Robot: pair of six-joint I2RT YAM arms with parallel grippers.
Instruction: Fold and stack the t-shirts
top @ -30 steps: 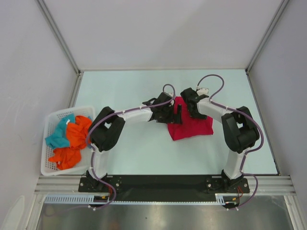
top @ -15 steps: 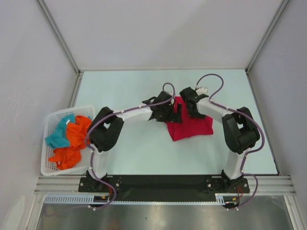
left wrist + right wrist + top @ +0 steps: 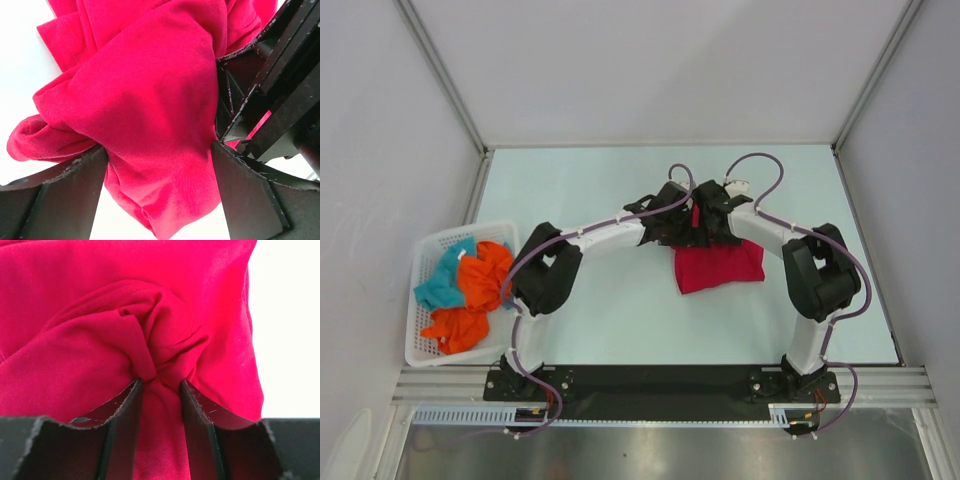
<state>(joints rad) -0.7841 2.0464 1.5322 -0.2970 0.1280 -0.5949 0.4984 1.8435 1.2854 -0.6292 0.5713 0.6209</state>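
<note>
The t-shirt (image 3: 720, 268) sat right of centre on the table (image 3: 600, 190), and only its near half lay flat and in plain sight from above. A second before, you could see more of the red, running up towards the far side with the two arms apart at either side of it. By this moment both arms had swung in over that far edge until they nearly touched, and the visible patch of cloth had shrunk.

The right gripper (image 3: 161, 384) was still part open, closing on a twisted fold. The left gripper (image 3: 159, 147) stood wide, but a fat wad of cloth filled the gap and pressed against both fingers, so I'd call that a grip just taking hold. My read is that they'd gathered the far edge to lift it or pull it over, so the fold was barely started and nothing was stacked.

The hard part: from above the far half of the shirt was buried under the black wrists, with just a red sliver showing between them. The wrist views were too close to tell collar from sleeve, or whether the cloth was off the table. The basket (image 3: 425, 350) on the left held orange and teal cloth, too crumpled to identify.
</note>
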